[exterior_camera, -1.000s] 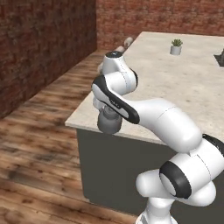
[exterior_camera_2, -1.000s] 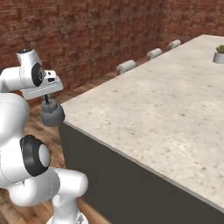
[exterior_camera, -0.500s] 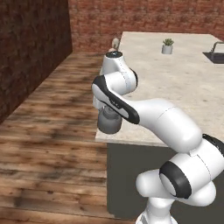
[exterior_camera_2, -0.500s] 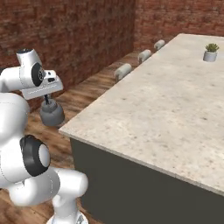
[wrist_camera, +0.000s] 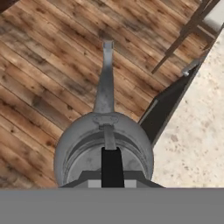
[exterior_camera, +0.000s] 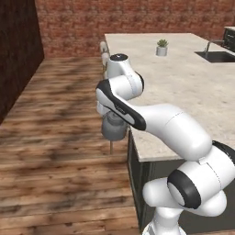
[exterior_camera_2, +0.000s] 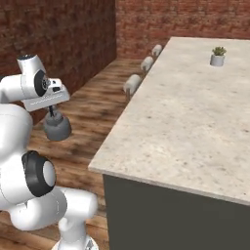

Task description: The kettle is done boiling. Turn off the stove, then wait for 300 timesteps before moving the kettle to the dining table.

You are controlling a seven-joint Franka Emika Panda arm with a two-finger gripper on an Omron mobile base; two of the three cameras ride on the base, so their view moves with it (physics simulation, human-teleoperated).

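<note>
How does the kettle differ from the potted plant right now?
The kettle hangs in the shut pincer over the wood floor, beside the dining table; the potted plant stands on the tabletop, far along it. The kettle is dull grey metal; the plant is green in a pale pot. Both are small.

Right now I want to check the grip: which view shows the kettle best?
The hand view: the kettle sits close, under the shut gripper. Left base view shows it small below the arm; right base view shows it hanging beside the dining table.

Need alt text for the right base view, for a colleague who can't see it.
The end effector, shut on the kettle, holds it over the wood floor, left of the dining table. A small potted plant stands at the table's far end, with stools along its left side.
</note>
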